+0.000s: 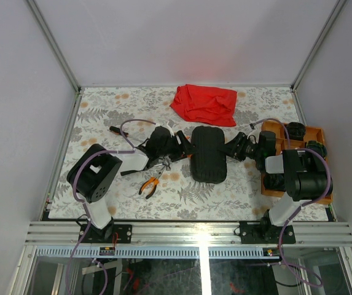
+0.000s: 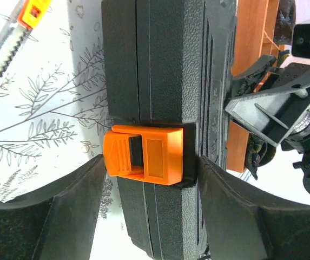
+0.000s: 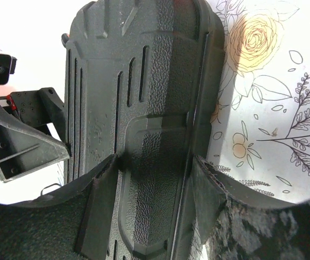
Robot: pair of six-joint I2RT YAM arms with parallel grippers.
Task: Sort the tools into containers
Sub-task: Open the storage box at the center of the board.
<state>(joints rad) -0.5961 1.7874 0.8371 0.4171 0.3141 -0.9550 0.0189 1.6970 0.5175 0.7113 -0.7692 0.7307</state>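
The black case [image 1: 207, 153] lies flat mid-table, shut, with both arms at its long sides. My left gripper [image 1: 187, 147] straddles the edge that carries the orange latch [image 2: 143, 157]. One finger [image 2: 236, 211] lies on the case's face and the other finger [image 2: 63, 216] meets the latch tip. My right gripper [image 3: 155, 160] clamps the opposite edge of the case [image 3: 144, 81], with a pad on each face. Orange-handled pliers [image 1: 151, 183] lie on the table in front of my left gripper. The orange tray [image 1: 316, 132] stands at the right, partly hidden by my right arm.
A red cloth [image 1: 204, 103] lies bunched behind the case. A small dark tool [image 1: 115, 129] rests at the left. A toothed metal tool with an orange piece [image 2: 3, 43] lies beside the case. Dark items sit in the tray's compartments [image 1: 295, 129].
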